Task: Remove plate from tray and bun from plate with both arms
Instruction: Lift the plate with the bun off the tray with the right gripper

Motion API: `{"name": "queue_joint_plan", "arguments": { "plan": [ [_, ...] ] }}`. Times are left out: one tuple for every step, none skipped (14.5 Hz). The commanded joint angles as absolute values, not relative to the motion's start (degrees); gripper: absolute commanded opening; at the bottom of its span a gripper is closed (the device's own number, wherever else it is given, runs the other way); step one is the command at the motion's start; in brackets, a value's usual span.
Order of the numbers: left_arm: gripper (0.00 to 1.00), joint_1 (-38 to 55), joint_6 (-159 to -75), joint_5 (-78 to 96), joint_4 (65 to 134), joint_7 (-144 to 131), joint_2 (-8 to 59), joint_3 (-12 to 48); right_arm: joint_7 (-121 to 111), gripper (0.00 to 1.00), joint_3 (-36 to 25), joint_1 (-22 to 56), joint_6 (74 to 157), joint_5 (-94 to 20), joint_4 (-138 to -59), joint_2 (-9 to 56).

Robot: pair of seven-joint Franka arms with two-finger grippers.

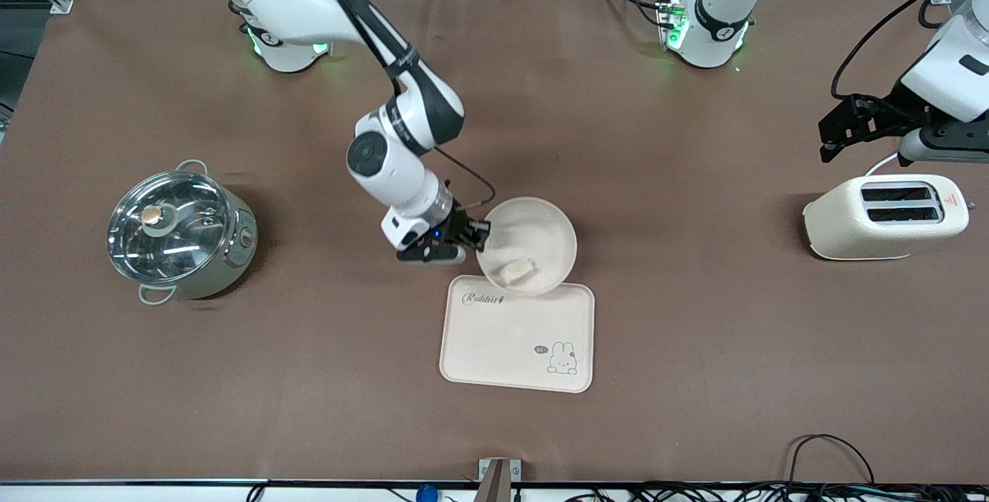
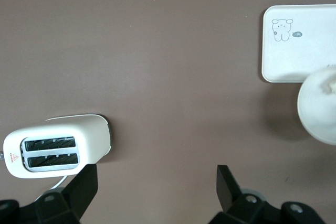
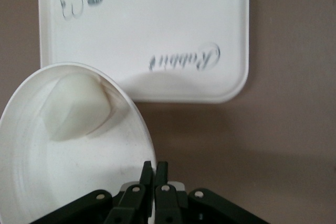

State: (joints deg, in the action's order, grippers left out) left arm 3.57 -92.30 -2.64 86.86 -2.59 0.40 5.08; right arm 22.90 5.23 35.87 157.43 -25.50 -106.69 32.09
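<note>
The right gripper's (image 1: 473, 233) black fingers (image 3: 148, 174) were pressed together on the rim of the round shallow cream-white plate (image 1: 541, 228), pinching it at the plate's nine o'clock edge as the front view showed it. The plate was held tilted, its lower edge overlapping the twelve o'clock border of the rectangular cream tray with a rabbit drawing (image 1: 516, 336); whether it touched the tray could not be told. Inside the plate, toward its six o'clock side, lay the small pale cream-white bun (image 1: 516, 271), resting against the dish's sloping inner wall. In the right wrist view the same plate (image 3: 31, 182) filled the space just beside the fingers, with the bun (image 3: 73, 108) in it and the tray (image 3: 157, 30) past the rim, its "Rabbit" lettering visible. The white jointed right arm (image 1: 402, 131) reached down from its green-lit base toward the middle of the brown desk (image 1: 695, 371).

The left gripper (image 1: 850, 127) hung over the desk near the cream-white two-slot toaster (image 1: 885, 216), at the left arm's end, its black fingers (image 2: 227, 184) spread wide and holding nothing. The left arm waited there. The left wrist view showed the toaster (image 2: 55, 148) close to those fingers, and well apart from it the tray (image 2: 302, 45) and part of the plate (image 2: 317, 108).

A steel pot with a glass lid (image 1: 181, 232) stood at the right arm's end of the desk, roughly nine o'clock from the plate and well apart from it.
</note>
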Motion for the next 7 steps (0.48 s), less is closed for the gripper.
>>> {"name": "queue_joint_plan", "arguments": {
  "plan": [
    [1.00,3.52,-91.14,-2.55,85.61,-1.67,0.79,5.01,22.58,0.00,5.27,41.81,169.49,-26.80,-120.30,27.33],
    [1.00,3.52,-91.14,-2.55,85.61,-1.76,0.79,5.01,22.67,0.00,5.27,43.23,172.59,-26.89,-121.63,27.60],
    [1.00,3.60,-91.14,-2.55,85.61,-1.93,0.79,5.01,23.02,0.00,5.27,44.03,173.92,-26.98,-121.90,28.03],
    [1.00,3.69,-91.14,-2.55,85.61,-2.28,0.79,5.01,23.72,0.00,5.27,44.38,173.94,-27.07,-121.90,28.47],
    [1.00,3.78,-91.06,-2.55,85.61,-2.29,0.79,5.01,23.99,0.00,5.27,44.38,173.94,-27.07,-121.90,28.65],
    [1.00,3.78,-90.53,-2.46,85.61,-2.11,0.70,5.10,24.08,0.01,5.19,44.47,173.94,-27.16,-121.99,28.74],
    [1.00,3.61,-89.31,-1.85,85.69,-1.85,0.70,5.18,24.08,0.01,5.19,44.39,173.94,-27.16,-121.99,28.74]
  ]
}}
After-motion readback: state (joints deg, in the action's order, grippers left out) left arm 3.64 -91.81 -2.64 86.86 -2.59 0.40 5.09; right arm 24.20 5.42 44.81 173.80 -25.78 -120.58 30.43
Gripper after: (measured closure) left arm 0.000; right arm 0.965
